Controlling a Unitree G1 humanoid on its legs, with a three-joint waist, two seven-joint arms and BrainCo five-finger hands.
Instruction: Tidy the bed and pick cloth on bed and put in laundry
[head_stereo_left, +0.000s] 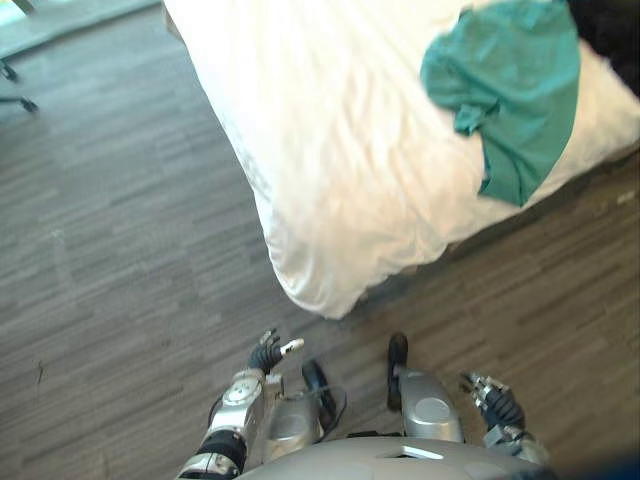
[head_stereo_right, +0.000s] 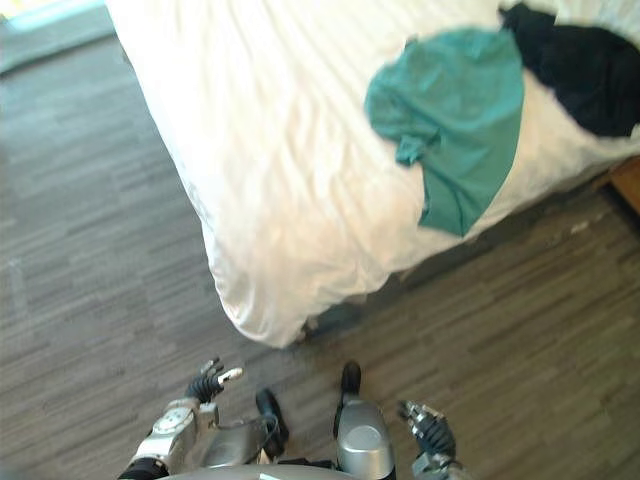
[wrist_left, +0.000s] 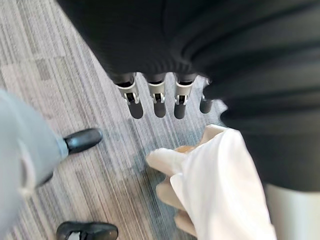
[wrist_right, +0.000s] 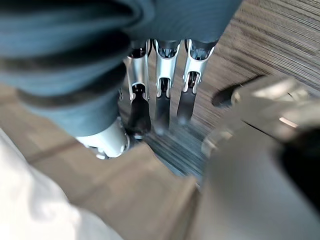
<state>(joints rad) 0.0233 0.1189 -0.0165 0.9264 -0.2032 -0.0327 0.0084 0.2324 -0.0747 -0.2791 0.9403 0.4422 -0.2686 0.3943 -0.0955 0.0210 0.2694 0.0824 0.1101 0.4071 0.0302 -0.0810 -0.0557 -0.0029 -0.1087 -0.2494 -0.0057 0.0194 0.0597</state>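
A green cloth (head_stereo_left: 515, 90) lies crumpled on the white bed (head_stereo_left: 330, 150) at about 1 o'clock in the head views, its lower end reaching the mattress edge, with a black cloth (head_stereo_right: 585, 65) touching it at its 2 o'clock side. Over the wooden floor (head_stereo_left: 120, 250), the left robot hand (head_stereo_left: 268, 352) hangs at 7 o'clock and the right robot hand (head_stereo_left: 497, 403) at 5 o'clock. Both are empty with straight, relaxed fingers, well apart from the bed.

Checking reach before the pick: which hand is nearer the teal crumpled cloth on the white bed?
Right. The right hand hangs over the floor directly before the teal crumpled cloth; the left hand hangs further left.
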